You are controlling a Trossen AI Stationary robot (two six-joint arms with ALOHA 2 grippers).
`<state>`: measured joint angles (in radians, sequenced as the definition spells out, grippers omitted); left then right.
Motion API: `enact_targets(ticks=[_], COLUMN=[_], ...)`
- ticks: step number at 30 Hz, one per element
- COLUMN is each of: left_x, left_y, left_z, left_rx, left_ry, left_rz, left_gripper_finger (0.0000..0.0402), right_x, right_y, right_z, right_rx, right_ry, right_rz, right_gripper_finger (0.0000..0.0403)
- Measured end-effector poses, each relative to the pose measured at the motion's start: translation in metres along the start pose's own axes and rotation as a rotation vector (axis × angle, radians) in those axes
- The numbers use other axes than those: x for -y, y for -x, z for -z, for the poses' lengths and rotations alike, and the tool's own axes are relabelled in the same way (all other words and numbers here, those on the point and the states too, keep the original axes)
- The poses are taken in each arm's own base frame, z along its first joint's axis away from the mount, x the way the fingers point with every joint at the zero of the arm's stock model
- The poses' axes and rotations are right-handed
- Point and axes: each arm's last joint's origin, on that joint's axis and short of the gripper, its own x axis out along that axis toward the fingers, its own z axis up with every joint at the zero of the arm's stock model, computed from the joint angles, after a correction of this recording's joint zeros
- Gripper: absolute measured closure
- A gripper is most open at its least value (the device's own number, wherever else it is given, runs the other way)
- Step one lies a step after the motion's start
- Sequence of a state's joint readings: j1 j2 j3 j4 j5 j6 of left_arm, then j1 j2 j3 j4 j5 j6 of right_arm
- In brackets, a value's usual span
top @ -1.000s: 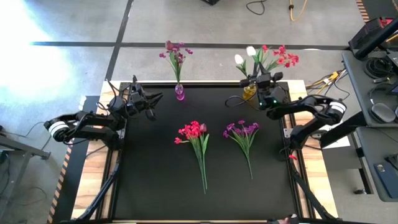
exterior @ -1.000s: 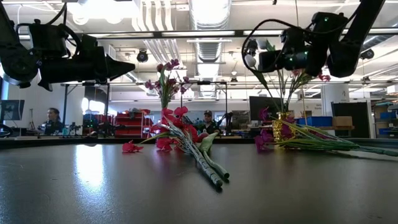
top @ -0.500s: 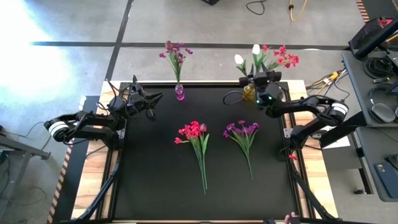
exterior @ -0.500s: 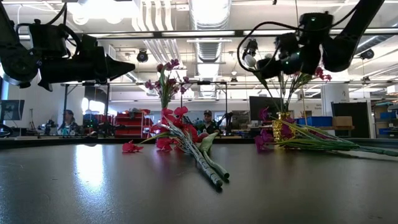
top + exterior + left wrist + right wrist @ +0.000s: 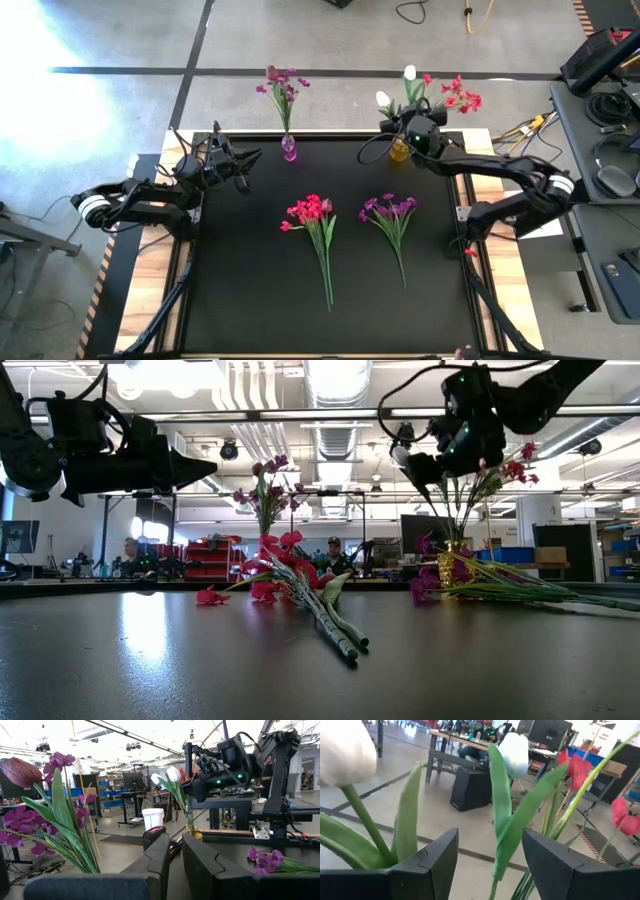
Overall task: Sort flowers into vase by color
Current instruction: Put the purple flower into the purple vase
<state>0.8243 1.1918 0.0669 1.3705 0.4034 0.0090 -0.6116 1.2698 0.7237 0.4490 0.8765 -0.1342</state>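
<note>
1. The right gripper (image 5: pixel 398 124) hangs over the table's far right edge, fingers (image 5: pixel 425 860) spread apart around a green leaf of the bunch in the yellow vase (image 5: pixel 400 151), gripping nothing.
2. That vase holds white buds (image 5: pixel 409 73) and red blooms (image 5: pixel 460 97).
3. A small pink vase (image 5: pixel 289 150) at the far edge holds purple flowers (image 5: pixel 282 80).
4. A red bunch (image 5: pixel 312 212) and a purple bunch (image 5: pixel 388 209) lie flat on the black table (image 5: pixel 240 280), side by side but apart.
5. The left gripper (image 5: pixel 250 158) waits above the far left corner, fingers (image 5: pixel 160 857) nearly together and empty.
</note>
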Motion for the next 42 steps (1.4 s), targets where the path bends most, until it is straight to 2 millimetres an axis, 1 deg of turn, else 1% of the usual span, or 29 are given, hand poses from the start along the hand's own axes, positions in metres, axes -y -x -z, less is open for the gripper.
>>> enact_targets(ticks=[6,13,17,21,27,30,33,37,42], left_x=[0.000,0.000,0.000,0.000,0.000,0.000,0.000,0.000,0.000], left_y=[0.000,0.000,0.000,0.000,0.000,0.000,0.000,0.000,0.000], left_z=[0.000,0.000,0.000,0.000,0.000,0.000,0.000,0.000,0.002], left_rx=[0.000,0.000,0.000,-0.001,-0.003,-0.003,-0.003,-0.004,-0.016], left_ry=[0.000,0.000,0.000,0.000,0.001,-0.001,-0.003,-0.003,0.002], left_rz=[0.000,0.000,0.000,0.000,0.004,0.006,0.006,0.007,0.007], left_gripper_finger=[0.0365,0.0365,0.0365,0.0365,0.0365,0.0365,0.0365,0.0365,0.0365], right_x=[0.000,-0.007,-0.014,-0.025,-0.045,-0.050,-0.051,-0.050,-0.050], right_y=[0.014,0.041,0.062,0.090,0.139,0.164,0.184,0.202,0.209], right_z=[-0.016,-0.029,-0.035,-0.036,-0.025,-0.014,-0.004,0.009,0.021], right_rx=[0.029,0.071,0.100,0.128,0.119,0.090,0.051,-0.022,-0.190], right_ry=[-0.002,0.059,0.070,0.077,0.108,0.130,0.127,0.116,0.069], right_rz=[-0.033,-0.051,-0.097,-0.204,-0.412,-0.511,-0.588,-0.674,-0.839], right_gripper_finger=[0.0190,0.0190,0.0191,0.0192,0.0193,0.0193,0.0193,0.0193,0.0193])
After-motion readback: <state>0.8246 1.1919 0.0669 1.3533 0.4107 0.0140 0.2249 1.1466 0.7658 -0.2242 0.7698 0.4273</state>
